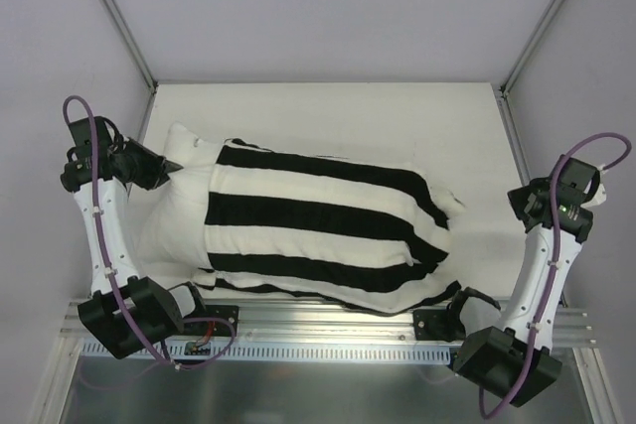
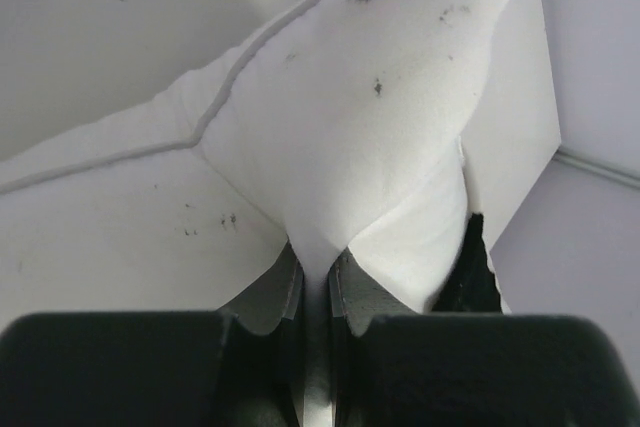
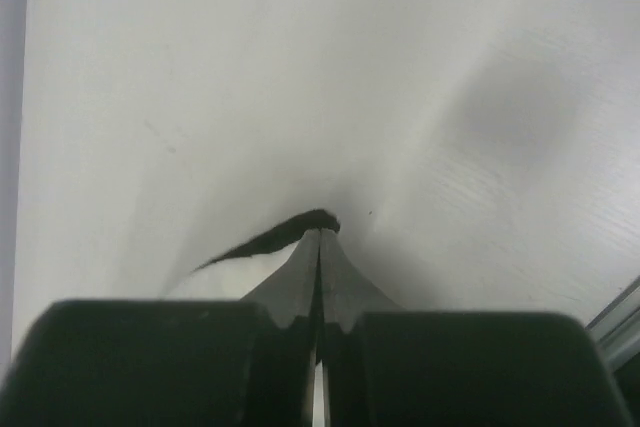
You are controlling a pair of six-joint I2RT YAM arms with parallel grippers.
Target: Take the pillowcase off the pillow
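The pillow (image 1: 171,217) lies across the table, its plain white left end bare. The black and white striped pillowcase (image 1: 318,225) covers the rest of it, out to the right. My left gripper (image 1: 167,167) is at the pillow's far left corner. In the left wrist view the left gripper (image 2: 317,262) is shut on a fold of white pillow (image 2: 370,137) cloth, with a sliver of the pillowcase (image 2: 470,272) at the right. My right gripper (image 1: 511,200) is raised, to the right of the pillowcase. The right gripper (image 3: 319,234) is shut, with the pillowcase (image 3: 265,240) hem beyond its tips.
The white table (image 1: 348,116) is walled in by grey panels on three sides, with metal posts (image 1: 119,17) at the back corners. An aluminium rail (image 1: 328,333) runs along the near edge between the arm bases. The pillowcase's front edge hangs close to that rail.
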